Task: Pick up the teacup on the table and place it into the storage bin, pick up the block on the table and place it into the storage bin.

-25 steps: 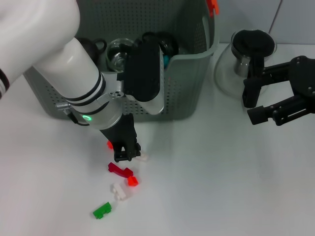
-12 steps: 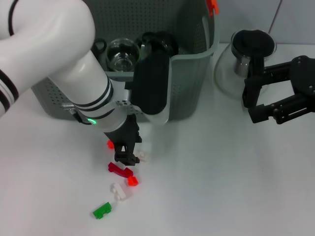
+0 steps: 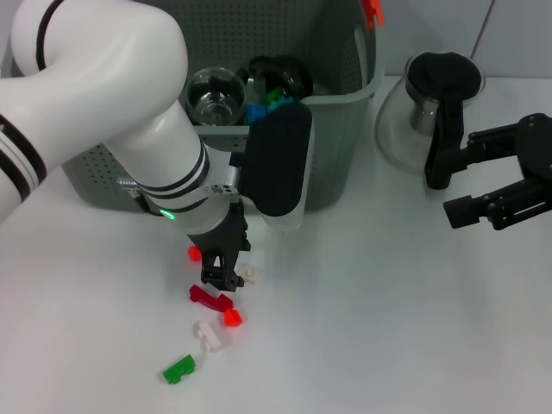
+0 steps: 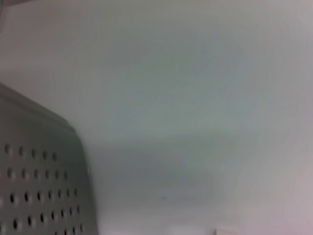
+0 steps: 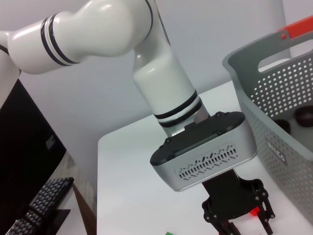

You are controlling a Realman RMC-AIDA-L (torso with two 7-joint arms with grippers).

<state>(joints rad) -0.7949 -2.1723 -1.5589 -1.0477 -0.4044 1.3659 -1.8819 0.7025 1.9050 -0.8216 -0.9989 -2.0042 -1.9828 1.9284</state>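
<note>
left tool (image 3: 222,278) part open, tips beside white block (image 3: 248,275)

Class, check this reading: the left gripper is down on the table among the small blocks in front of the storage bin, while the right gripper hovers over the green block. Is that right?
Not quite. The left gripper is indeed down among the small blocks in front of the storage bin, but the right gripper hovers beside the glass pot, far from the green block. The head view shows this.
</note>
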